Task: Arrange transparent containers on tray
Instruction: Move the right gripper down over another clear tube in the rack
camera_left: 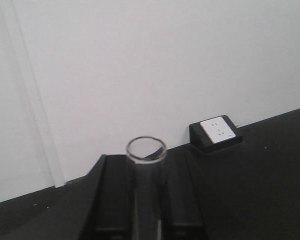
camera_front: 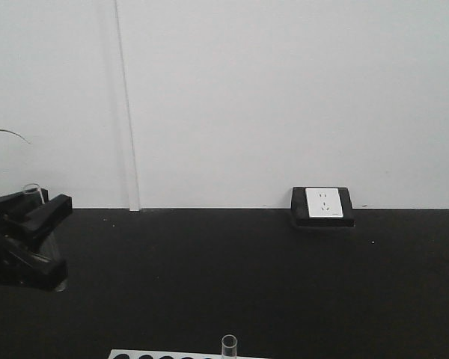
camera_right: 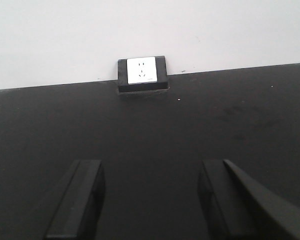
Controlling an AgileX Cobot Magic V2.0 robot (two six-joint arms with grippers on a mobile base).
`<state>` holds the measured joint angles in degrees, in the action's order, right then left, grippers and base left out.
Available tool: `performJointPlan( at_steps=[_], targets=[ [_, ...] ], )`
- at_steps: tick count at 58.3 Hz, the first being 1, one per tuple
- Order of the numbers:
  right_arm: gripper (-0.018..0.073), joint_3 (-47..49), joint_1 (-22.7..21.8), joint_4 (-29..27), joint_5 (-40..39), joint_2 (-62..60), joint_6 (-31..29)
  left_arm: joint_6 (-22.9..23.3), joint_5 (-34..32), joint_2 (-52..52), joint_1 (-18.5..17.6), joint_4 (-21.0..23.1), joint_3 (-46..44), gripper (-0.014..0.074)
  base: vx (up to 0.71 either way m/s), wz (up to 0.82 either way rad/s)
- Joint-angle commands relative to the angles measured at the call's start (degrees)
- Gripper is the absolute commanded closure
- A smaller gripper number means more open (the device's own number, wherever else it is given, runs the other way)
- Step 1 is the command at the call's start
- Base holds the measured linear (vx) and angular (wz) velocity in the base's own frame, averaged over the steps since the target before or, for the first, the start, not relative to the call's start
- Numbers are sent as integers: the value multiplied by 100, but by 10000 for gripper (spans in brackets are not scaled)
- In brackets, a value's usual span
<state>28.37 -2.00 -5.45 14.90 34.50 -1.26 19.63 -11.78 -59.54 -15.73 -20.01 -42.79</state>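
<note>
In the front view my left gripper (camera_front: pixel 56 239) is at the far left, shut on a transparent container (camera_front: pixel 39 200), a clear glass tube held nearly upright above the black table. The left wrist view has the same tube (camera_left: pixel 146 195) squeezed between the two black fingers (camera_left: pixel 115 192), its round rim (camera_left: pixel 146 149) sticking out past their tips. A second clear tube (camera_front: pixel 229 345) stands in the white holed rack (camera_front: pixel 172 354) at the bottom edge. My right gripper (camera_right: pixel 150 175) is open over bare black table, with nothing between its fingers. The tray is out of view.
A black box with a white power socket (camera_front: pixel 322 204) sits against the white wall at the back of the table; it also shows as the socket box (camera_left: pixel 217 131) and the socket box (camera_right: pixel 141 71). A green plant leaf (camera_front: pixel 0 133) pokes in at the far left.
</note>
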Motion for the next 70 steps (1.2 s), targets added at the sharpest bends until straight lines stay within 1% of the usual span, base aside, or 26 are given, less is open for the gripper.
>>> performJointPlan(
  at_steps=[1, 6, 12, 17, 20, 27, 37, 43, 47, 53, 58, 70],
  targets=[
    [78, 205, 77, -78, -476, 43, -240, 17, 193, 316, -14, 107, -261, 472, 0, 0],
    [78, 190, 479, -316, -470, 75, -703, 17, 511, 489, -14, 107, -257, 472, 0, 0],
    [78, 42, 1217, -762, -702, 227, -1220, 16, 642, 609, -14, 107, -257, 472, 0, 0],
    [78, -269, 1928, -1117, -1175, 438, -1441, 16, 623, 634, -14, 107, -257, 472, 0, 0],
    [78, -456, 2403, -1248, -1632, 601, -1522, 16, 601, 634, -14, 107, -257, 472, 0, 0],
    [78, -790, 3352, -1237, -2541, 945, -1695, 23, 607, 634, -14, 107, -257, 472, 0, 0],
    [78, -785, 4320, -1208, -3255, 1741, -1939, 29, 602, 634, -14, 107, -257, 472, 0, 0],
    [78, -779, 4645, -1216, -3771, 2366, -1894, 29, 602, 634, -14, 107, -257, 472, 0, 0],
    [76, -779, 4743, -1234, -4134, 2740, -1767, 28, 607, 634, -14, 107, -257, 472, 0, 0],
    [67, -746, 4787, -1234, -4607, 3271, -1306, 28, 612, 634, -14, 107, -257, 472, 0, 0],
    [51, -574, 4787, -1230, -4659, 3656, -1044, 28, 619, 634, -14, 107, -257, 472, 0, 0],
    [32, 108, 4787, -891, -4693, 4384, -1057, 28, 619, 634, -14, 107, -257, 472, 0, 0]
  ],
)
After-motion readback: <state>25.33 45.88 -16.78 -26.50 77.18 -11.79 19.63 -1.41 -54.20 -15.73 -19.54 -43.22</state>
